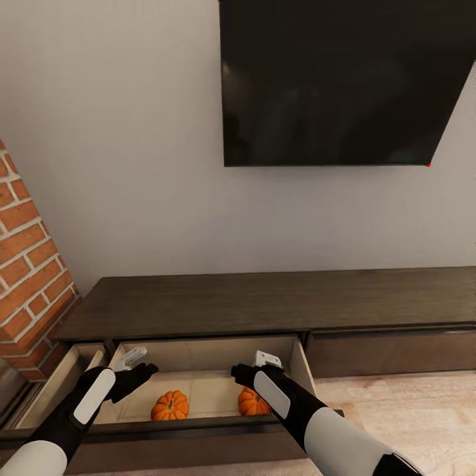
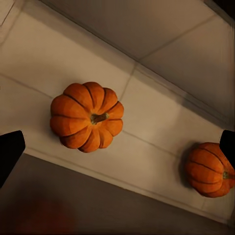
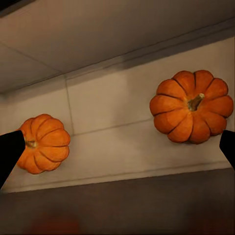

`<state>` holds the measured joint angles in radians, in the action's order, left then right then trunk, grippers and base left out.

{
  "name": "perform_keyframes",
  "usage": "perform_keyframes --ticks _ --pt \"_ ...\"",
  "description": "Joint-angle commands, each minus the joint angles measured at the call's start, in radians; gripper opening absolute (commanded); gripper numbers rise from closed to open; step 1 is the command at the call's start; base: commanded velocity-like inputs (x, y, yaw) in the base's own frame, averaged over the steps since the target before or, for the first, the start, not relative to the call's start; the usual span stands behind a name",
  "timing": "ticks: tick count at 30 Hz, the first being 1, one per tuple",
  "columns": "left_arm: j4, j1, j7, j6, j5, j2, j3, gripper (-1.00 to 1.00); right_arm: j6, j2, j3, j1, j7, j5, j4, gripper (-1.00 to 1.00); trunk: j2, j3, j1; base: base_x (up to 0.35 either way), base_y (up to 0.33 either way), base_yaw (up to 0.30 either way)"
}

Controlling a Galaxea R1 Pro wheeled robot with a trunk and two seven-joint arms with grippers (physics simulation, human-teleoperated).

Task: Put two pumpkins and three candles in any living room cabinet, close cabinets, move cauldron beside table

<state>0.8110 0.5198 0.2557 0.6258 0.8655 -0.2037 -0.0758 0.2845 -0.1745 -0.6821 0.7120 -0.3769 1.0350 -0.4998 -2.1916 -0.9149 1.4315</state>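
Observation:
The long dark-brown cabinet (image 1: 264, 301) stands against the wall with its middle drawer (image 1: 198, 354) pulled out. Two orange pumpkins lie on the drawer's pale floor, one on the left (image 1: 170, 405) and one on the right (image 1: 250, 402). My left gripper (image 1: 141, 364) hovers open above the drawer's left part, and my right gripper (image 1: 252, 366) hovers open above its right part. Both pumpkins (image 2: 86, 116) (image 2: 209, 169) show in the left wrist view beyond the open gripper (image 2: 118, 149), and again (image 3: 192, 106) (image 3: 43, 143) in the right wrist view beyond the open gripper (image 3: 118, 148). Neither gripper holds anything.
A second drawer (image 1: 63, 380) at the cabinet's far left also stands open, beside a brick wall (image 1: 26, 264). The right drawer front (image 1: 390, 350) is shut. A dark TV (image 1: 344, 79) hangs on the wall above. Wood floor (image 1: 410, 416) lies to the right.

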Motion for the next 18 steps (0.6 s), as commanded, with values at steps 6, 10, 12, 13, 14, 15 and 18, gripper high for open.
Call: perform_keyframes --ticks 6,10,12,13,14,15,18 --pt "0.002 0.0 0.008 0.002 0.023 -0.003 -0.004 1.0 0.05 0.0 0.001 0.001 0.073 0.004 -0.001 1.0 0.042 0.018 -0.023 -0.011 0.002 0.0" --pt "0.006 0.0 0.008 0.002 0.024 -0.003 -0.004 1.0 0.055 0.0 0.007 0.001 0.084 0.004 0.0 1.0 0.07 0.03 -0.039 -0.17 0.054 0.0" --pt "0.01 0.0 0.008 0.002 0.024 -0.002 -0.003 1.0 0.056 0.0 0.008 0.001 0.086 0.005 0.0 1.0 0.084 0.037 -0.046 -0.139 0.047 0.0" --pt "0.01 0.0 0.008 0.002 0.024 -0.002 -0.003 1.0 0.056 0.0 0.008 0.001 0.086 0.005 0.0 1.0 0.091 0.04 -0.05 -0.087 0.029 0.0" --pt "0.011 0.0 0.008 0.002 0.024 -0.003 -0.003 1.0 0.056 0.0 0.008 0.001 0.086 0.005 -0.001 1.0 0.098 0.043 -0.054 -0.056 0.019 0.0" --pt "0.012 0.0 0.008 0.002 0.024 -0.003 -0.003 1.0 0.056 0.0 0.009 0.001 0.087 0.005 -0.001 1.0 0.105 0.046 -0.058 -0.029 0.01 0.0" --pt "0.013 0.0 0.008 0.002 0.024 -0.003 -0.002 1.0 0.056 0.0 0.009 0.001 0.087 0.005 0.0 1.0 0.126 0.055 -0.069 -0.016 0.005 0.0"
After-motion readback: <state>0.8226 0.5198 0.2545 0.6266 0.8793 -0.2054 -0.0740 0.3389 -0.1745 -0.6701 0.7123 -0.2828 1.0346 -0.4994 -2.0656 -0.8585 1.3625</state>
